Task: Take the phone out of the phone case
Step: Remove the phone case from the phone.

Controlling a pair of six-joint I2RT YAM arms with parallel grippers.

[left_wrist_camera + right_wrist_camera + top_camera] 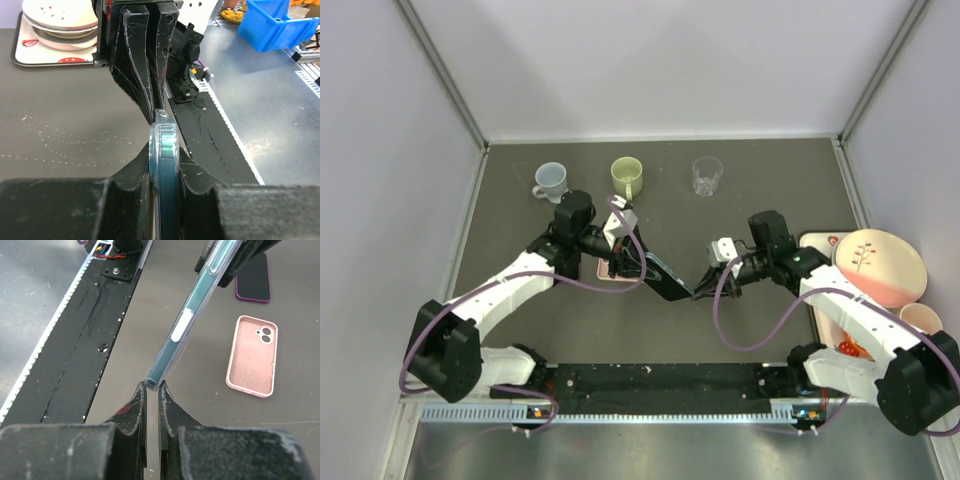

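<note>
White walls close a dark grey bench (780, 180) on three sides. Along its far side stand a pale blue mug (551, 180), a green mug (626, 176) and a clear glass (707, 175), in one row and apart from each other. At the right edge is a tray (812, 239) with a pink plate (880, 265) on it.

Near the middle of the bench, the two arms hold one thing between them, lifted off the surface and tilted: a teal phone (196, 305) which sits inside a clear phone case (181, 332). The left claw (164, 175) is clamped on the phone case, one finger on each flat side, so its wrist camera sees only the thin edge. The right claw (151, 395) meets it from the opposite end. Its fingers are almost together and pinch the corner of the phone case at their very tips.

Below the held phone, a pink empty case (252, 355) lies flat on the bench with its open side up. Just beyond it lies a dark phone with a purple rim (253, 282), partly hidden behind the left claw.
</note>
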